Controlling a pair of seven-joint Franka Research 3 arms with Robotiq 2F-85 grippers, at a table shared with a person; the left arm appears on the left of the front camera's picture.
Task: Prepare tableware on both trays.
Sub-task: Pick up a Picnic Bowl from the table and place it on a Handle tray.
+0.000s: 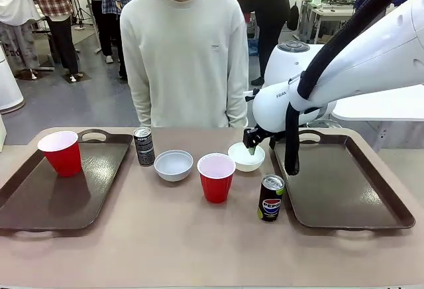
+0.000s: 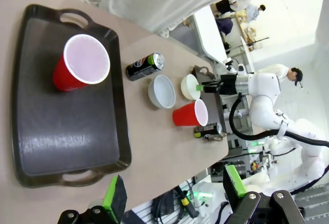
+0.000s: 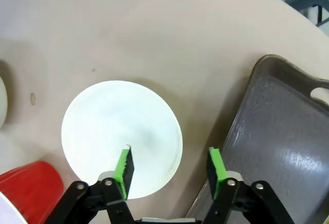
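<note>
My right gripper (image 1: 252, 148) (image 3: 170, 170) straddles the near rim of a small white bowl (image 1: 244, 158) (image 3: 121, 131): one finger is inside, the other outside toward the right tray (image 1: 344, 189) (image 3: 277, 142). Its jaws stand apart with a gap at the rim. On the left tray (image 1: 66, 203) (image 2: 61, 126) stands a red cup (image 1: 61, 152) (image 2: 82, 62). A dark can (image 1: 144, 146), a second white bowl (image 1: 173, 164), another red cup (image 1: 216, 176) and a Pepsi can (image 1: 270, 197) stand on the table between the trays. My left gripper (image 2: 175, 190) hangs open, high above the left tray's edge.
A person in a white sweater (image 1: 185, 50) stands at the far side of the table, hands out of sight. The right tray holds nothing. In the right wrist view the red cup (image 3: 25, 188) is close beside the bowl.
</note>
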